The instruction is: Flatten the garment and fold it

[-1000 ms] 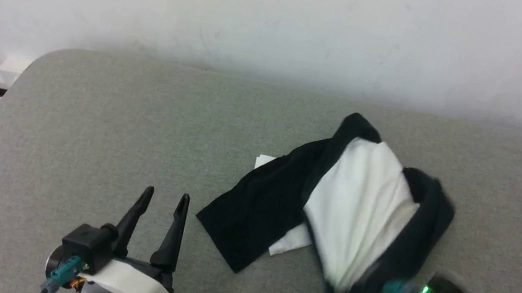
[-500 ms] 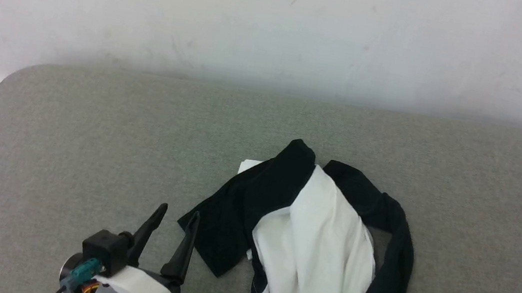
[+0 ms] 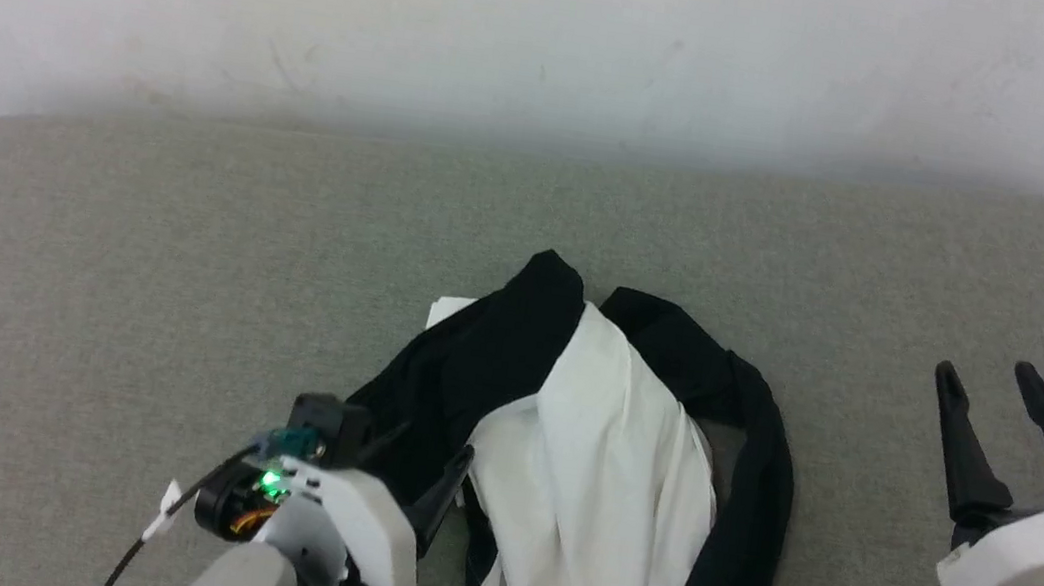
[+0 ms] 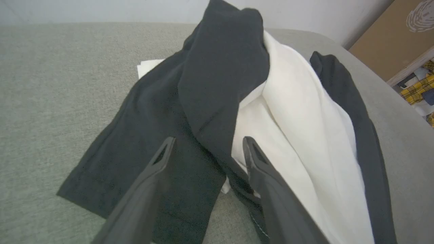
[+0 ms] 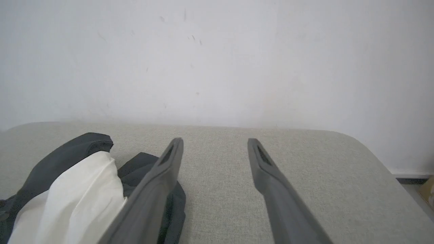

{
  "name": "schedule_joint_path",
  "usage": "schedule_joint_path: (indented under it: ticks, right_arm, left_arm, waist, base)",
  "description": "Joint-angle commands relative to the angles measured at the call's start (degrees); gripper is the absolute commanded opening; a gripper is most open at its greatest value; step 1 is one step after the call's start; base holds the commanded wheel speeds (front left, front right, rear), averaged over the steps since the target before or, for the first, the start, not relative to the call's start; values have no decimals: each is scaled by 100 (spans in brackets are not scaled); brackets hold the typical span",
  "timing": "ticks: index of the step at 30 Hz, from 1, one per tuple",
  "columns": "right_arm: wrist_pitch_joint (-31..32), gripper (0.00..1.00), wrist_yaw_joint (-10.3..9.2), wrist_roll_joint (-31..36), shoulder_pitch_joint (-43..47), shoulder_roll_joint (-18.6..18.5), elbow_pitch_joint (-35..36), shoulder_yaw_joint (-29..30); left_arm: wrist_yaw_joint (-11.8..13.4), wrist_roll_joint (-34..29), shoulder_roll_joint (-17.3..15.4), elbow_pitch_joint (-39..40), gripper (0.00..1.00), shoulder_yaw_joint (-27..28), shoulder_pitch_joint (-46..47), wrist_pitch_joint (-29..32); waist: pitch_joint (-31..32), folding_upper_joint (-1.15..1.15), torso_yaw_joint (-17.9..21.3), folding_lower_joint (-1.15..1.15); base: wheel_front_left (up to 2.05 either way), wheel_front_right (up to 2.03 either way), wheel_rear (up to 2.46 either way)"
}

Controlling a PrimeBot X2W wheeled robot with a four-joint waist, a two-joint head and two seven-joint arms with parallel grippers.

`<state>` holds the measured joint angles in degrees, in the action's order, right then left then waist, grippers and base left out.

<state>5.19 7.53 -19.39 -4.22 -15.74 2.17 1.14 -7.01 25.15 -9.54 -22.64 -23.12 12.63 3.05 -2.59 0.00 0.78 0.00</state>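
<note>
Head view takes in a broad grey padded surface (image 3: 180, 288) set against a pale wall, and the garment (image 3: 598, 485) lies in a heap slightly right of its middle, running off the near edge of the picture. It is far from flat. The white body is bunched into a long soft ridge, one black sleeve spreads fairly smooth to the left of it, and the other curls as a narrow band round the right side. A small white corner (image 3: 449, 309) pokes out from under the left sleeve at the far side. The work looks to be at the flattening stage, with no fold yet begun. The left gripper (image 3: 419, 461) is over the near left part of the heap, its fingers spread; in the left wrist view they straddle a black fold where sleeve meets body, pinching nothing. The right gripper (image 3: 985, 376) stands well apart to the right over bare surface, fingers likewise spread and empty. Next, the left likely needs to close on one layer of cloth alone and draw it outward, with the right reaching in for the opposite side.
</note>
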Motion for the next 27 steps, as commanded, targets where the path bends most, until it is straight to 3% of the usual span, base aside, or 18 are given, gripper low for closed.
schedule_joint_path:
  ticks: [1, 7, 10, 11, 12, 13, 17, 27]
  right_arm:
    - [-81, 100, -4, 103, 132, 247, -2, 117]
    - [-291, 100, -4, 506, 385, 943, -54, 401]
    - [-349, 100, -4, 528, 398, 1084, -134, 400]
    - [-364, 100, -4, 549, 394, 1110, -167, 382]
    - [-376, 100, -4, 581, 389, 1127, -201, 355]
    - [-385, 100, -4, 607, 381, 1141, -236, 335]
    - [-408, 100, -4, 654, 381, 1185, -355, 361]
    - [-226, 100, -4, 732, 556, 1217, -538, 403]
  left_arm:
    - [-22, 25, -20, -75, 100, -27, 186, 150]
    - [213, -80, 15, -532, 100, -46, 736, 523]
    - [162, -59, 82, -770, 100, -146, 887, 591]
    - [122, -31, 97, -860, 94, -213, 907, 663]
    - [87, -29, 97, -910, 39, -290, 933, 683]
    - [66, -1, 101, -932, 0, -310, 956, 637]
    - [89, 53, 33, -857, 0, -160, 1008, 112]
    - [806, 142, -408, 423, 0, 682, 449, -1070]
  waist:
    - [-225, 0, 170, 0]
    - [-547, 0, 325, 0]
    - [-647, 0, 343, 0]
    - [-665, 0, 338, 0]
    - [-678, 0, 327, 0]
    - [-685, 0, 313, 0]
    - [-599, 0, 146, 0]
    - [-82, 0, -548, 0]
  base:
    - [0, 0, 0]
    - [0, 0, 0]
    - [0, 0, 0]
    - [0, 0, 0]
    - [0, 0, 0]
    - [0, 0, 0]
    - [0, 0, 0]
    - [0, 0, 0]
